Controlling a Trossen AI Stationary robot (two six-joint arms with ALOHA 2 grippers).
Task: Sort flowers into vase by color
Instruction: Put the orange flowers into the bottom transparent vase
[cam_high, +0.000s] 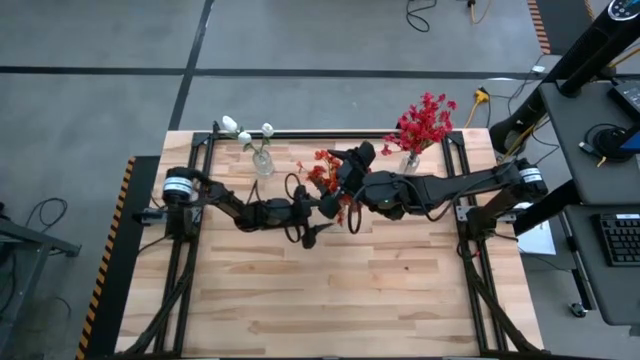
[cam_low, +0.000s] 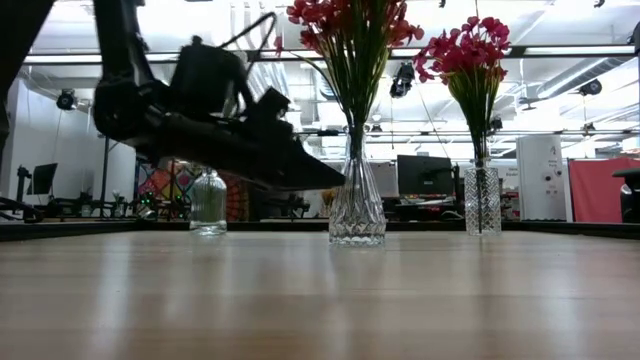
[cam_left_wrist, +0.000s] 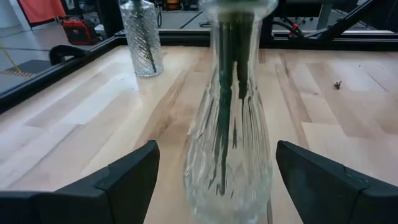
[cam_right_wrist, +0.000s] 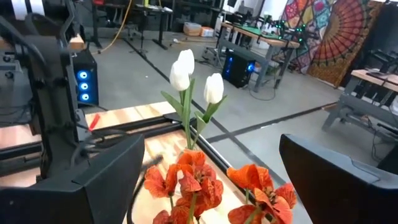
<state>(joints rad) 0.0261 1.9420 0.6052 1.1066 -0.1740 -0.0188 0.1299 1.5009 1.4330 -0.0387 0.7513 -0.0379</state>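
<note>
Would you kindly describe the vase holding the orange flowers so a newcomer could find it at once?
Three glass vases stand on the wooden table's far half. The middle vase sits between the two grippers. It alone is flared cut glass with orange blooms; its neighbours hold white flowers and crimson flowers.

High view straight down; low view table-level; both share middle vase (cam_high: 345, 205).
</note>
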